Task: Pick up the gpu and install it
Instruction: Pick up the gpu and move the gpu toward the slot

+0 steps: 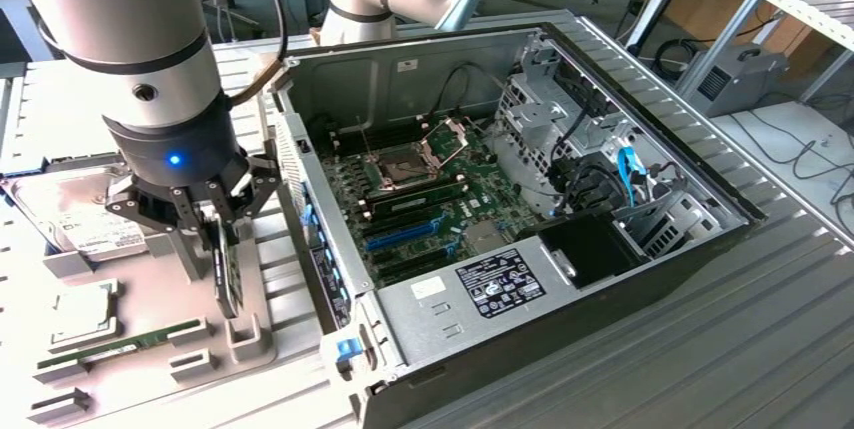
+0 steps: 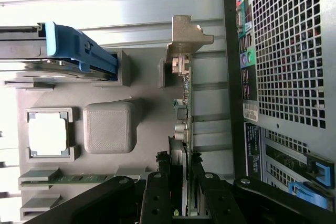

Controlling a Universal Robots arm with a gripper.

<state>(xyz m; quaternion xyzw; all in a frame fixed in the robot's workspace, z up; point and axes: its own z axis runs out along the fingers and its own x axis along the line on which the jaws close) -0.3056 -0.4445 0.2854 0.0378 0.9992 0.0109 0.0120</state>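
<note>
Jaws are closed on the gpu (image 2: 186,98) at its top edge, the card upright in the air above the grey tray (image 2: 149,77); it looks light, stiff, fragile, best held by its board edges.

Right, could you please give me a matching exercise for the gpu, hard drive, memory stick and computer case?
1 gpu; 2 hard drive; 3 memory stick; 4 computer case.
A lying flat, thin green strip in the grey tray; B lying open, insides showing; C on edge in the claw; D label up, exterior view's far left.
Pairs: 1-C, 2-D, 3-A, 4-B.
</note>
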